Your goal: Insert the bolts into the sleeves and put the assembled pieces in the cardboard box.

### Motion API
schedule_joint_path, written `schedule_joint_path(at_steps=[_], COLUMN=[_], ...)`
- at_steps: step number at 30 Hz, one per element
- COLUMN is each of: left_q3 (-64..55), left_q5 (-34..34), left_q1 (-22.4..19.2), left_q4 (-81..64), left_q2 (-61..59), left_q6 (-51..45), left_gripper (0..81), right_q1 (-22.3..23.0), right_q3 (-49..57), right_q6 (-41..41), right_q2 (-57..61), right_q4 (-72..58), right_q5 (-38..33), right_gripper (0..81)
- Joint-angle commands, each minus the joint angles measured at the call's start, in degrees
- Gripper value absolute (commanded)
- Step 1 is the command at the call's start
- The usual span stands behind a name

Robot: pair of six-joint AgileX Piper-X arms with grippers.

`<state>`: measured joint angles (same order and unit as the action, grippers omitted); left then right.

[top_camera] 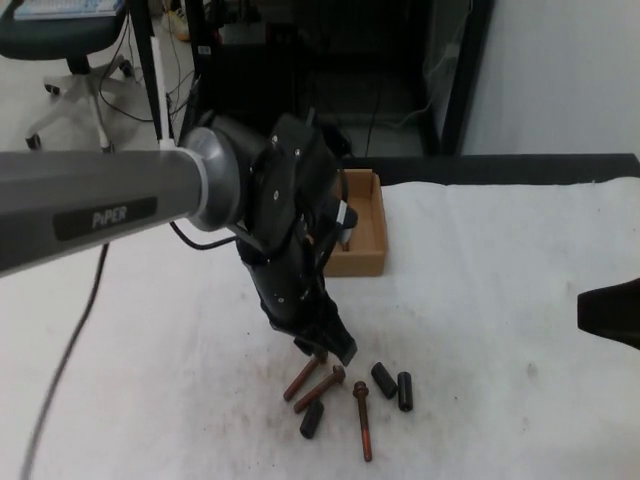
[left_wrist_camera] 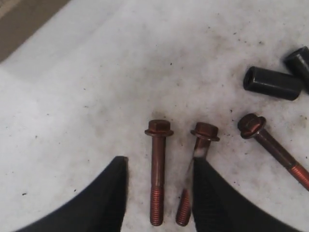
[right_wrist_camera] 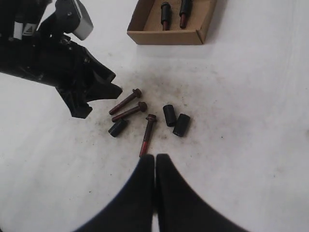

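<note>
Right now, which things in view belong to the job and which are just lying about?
Job: three loose bolts, three black sleeves, cardboard box, two assembled pieces inside it.
Lying about: office chair, black cable.

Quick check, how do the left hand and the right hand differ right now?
The left hand is open; the right hand is shut, fingers together. The left hand sits low over the bolts, one bolt between its fingers; the right hand hangs back from them, holding nothing. Both have dark fingers and face the bench.
</note>
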<state>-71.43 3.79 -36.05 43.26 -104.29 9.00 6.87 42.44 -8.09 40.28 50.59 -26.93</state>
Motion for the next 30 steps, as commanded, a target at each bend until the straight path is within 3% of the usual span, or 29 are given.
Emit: schedule_joint_path(at_steps=[1, 24, 30], left_q3=[-0.4, -0.4, -0.6], left_q5=[-0.7, -0.7, -4.3], left_q1=[-0.2, -0.2, -0.2], left_q4=[0.0, -0.1, 0.5], left_q2=[-1.0, -4.8, -4.6], left_q6=[0.0, 0.0, 0.0], left_gripper=[39.3, 39.3, 39.3], right_q1=[-0.1, -0.1, -0.1], right_q3=[0.1, 0.1, 0.1], right_q6=[-0.1, 0.1, 0.3], right_q2=[-0.5, -0.5, -0.5], right_q4=[-0.5, -0.7, -0.7], right_q5=[-0.7, -0.7, -0.7], right_gripper=[0.8, 0.8, 0.8])
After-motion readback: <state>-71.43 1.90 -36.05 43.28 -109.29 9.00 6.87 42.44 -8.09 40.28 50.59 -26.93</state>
